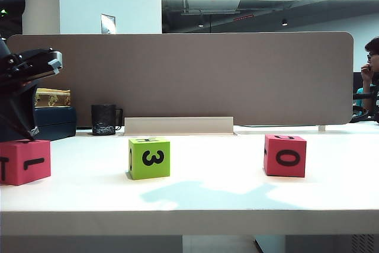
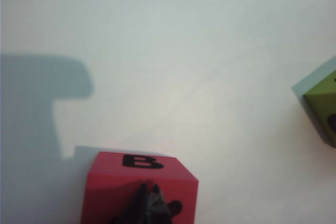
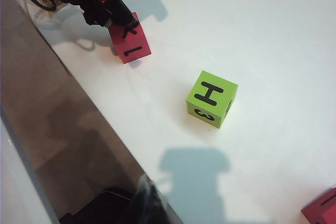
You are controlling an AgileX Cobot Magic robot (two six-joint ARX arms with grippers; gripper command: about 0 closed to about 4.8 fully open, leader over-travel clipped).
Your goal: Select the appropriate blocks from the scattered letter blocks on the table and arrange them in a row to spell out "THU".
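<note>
Three letter blocks stand on the white table. At the far left is a pinkish-red block, whose face in the left wrist view shows a B. The lime green block in the middle has a 3 in front and an H on top. Another red block stands to the right. My left gripper is shut with nothing in it, its tips right at the left red block's top; contact is unclear. My right gripper is shut and empty, high above the table.
A grey-brown divider panel runs along the back of the table. A black mug and stacked boxes stand at the back left. A person sits behind the panel on the right. The right arm's shadow falls near the front edge.
</note>
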